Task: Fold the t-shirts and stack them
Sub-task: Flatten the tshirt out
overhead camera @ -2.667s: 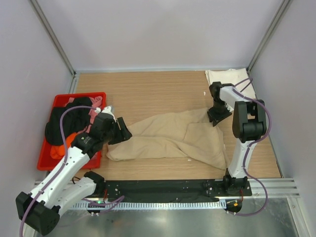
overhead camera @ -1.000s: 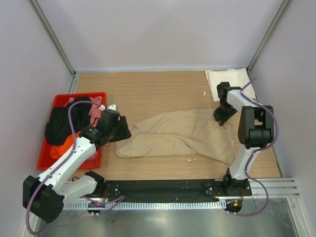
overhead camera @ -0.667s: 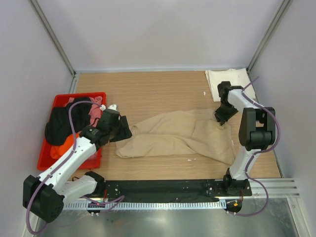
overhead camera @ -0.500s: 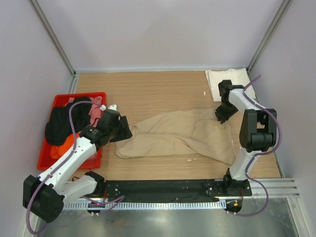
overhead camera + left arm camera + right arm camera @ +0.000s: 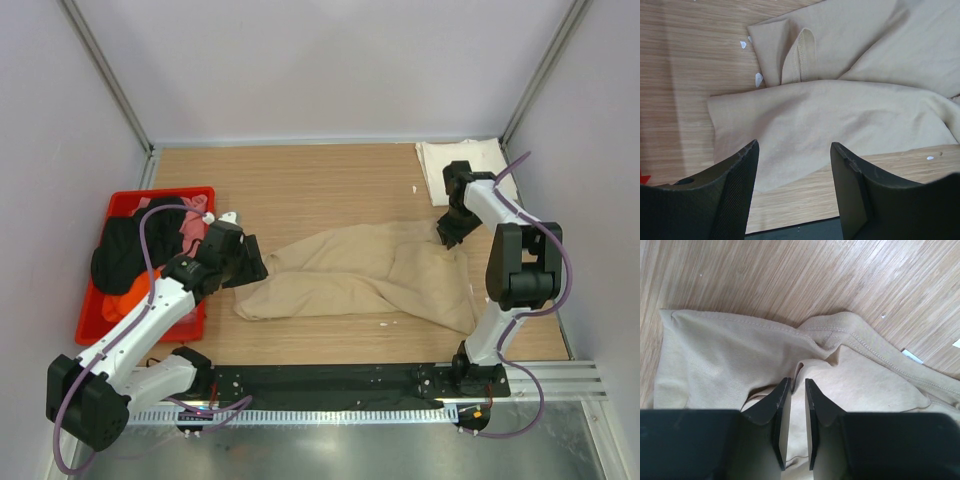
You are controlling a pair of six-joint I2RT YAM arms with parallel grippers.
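A tan t-shirt [image 5: 350,275] lies crumpled across the middle of the table. My right gripper [image 5: 450,232] is at its far right corner. In the right wrist view its jaws [image 5: 797,382] are nearly together, pinching a fold of the tan cloth [image 5: 715,360]. My left gripper [image 5: 250,268] hovers at the shirt's left end. In the left wrist view it [image 5: 794,146] is open and empty above the tan cloth [image 5: 840,115]. A cream-white t-shirt [image 5: 465,160] lies at the back right corner. Black [image 5: 125,255], pink [image 5: 190,232] and orange [image 5: 120,298] shirts lie in the bin.
A red plastic bin [image 5: 100,318] stands at the left edge of the table. Bare wood [image 5: 300,190] runs behind the tan shirt. A black rail [image 5: 330,380] lines the near edge, and the walls close in on three sides.
The tan shirt has been dragged to the right with my right gripper, its left end now farther from the bin. In the last second both arms barely moved.
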